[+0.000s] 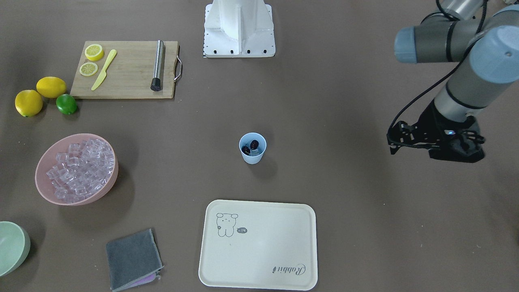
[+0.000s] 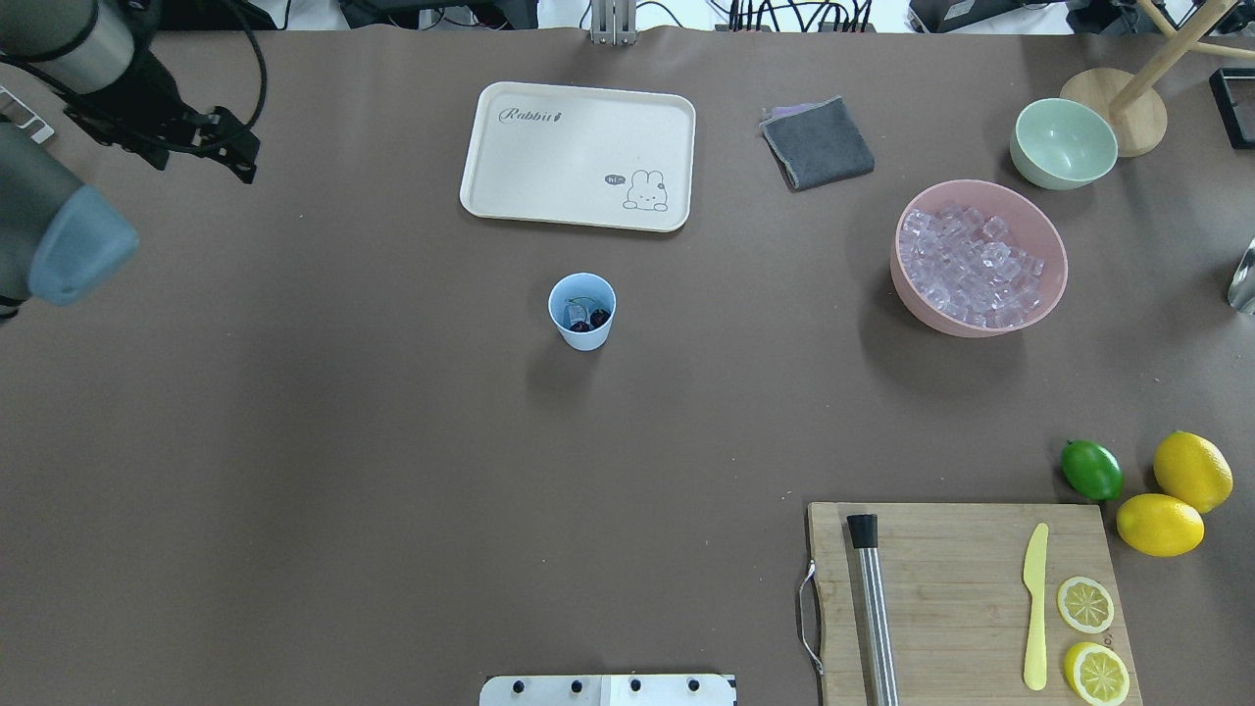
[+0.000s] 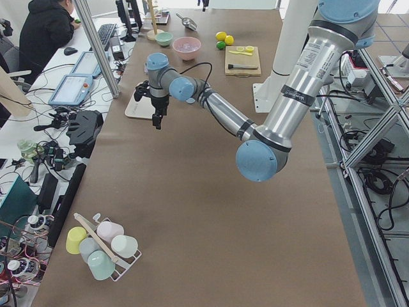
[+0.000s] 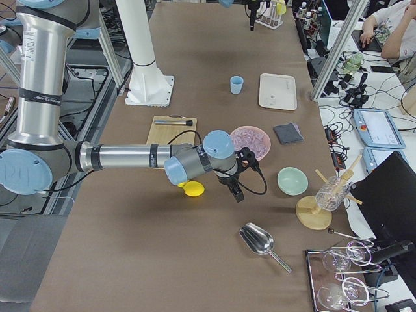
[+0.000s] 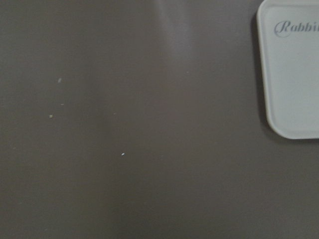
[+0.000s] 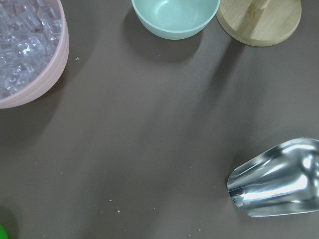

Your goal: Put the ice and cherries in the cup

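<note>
Blue cup (image 1: pixel 252 157) holds dark cherries (image 1: pixel 254 144); ice (image 1: pixel 79 168) heaps the pink bowl (image 1: pixel 87 200). Whether my left gripper (image 3: pixel 156 121) or right gripper (image 4: pixel 238 195) is open, I cannot tell.

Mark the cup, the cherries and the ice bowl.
cup (image 2: pixel 583 338): overhead view, front wall.
cherries (image 1: pixel 254 144): front-facing view, two dark fruits inside the cup.
ice bowl (image 2: pixel 966 328): overhead view, pink outer wall.

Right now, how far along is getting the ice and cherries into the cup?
Done: the cherries lie in the cup, with something clear beside them, maybe a cube, too small to confirm. In hand: nothing visible; the left gripper and right gripper both hang away from the cup. Left: if that isn't a cube, ice from the pink bowl must go in.
</note>
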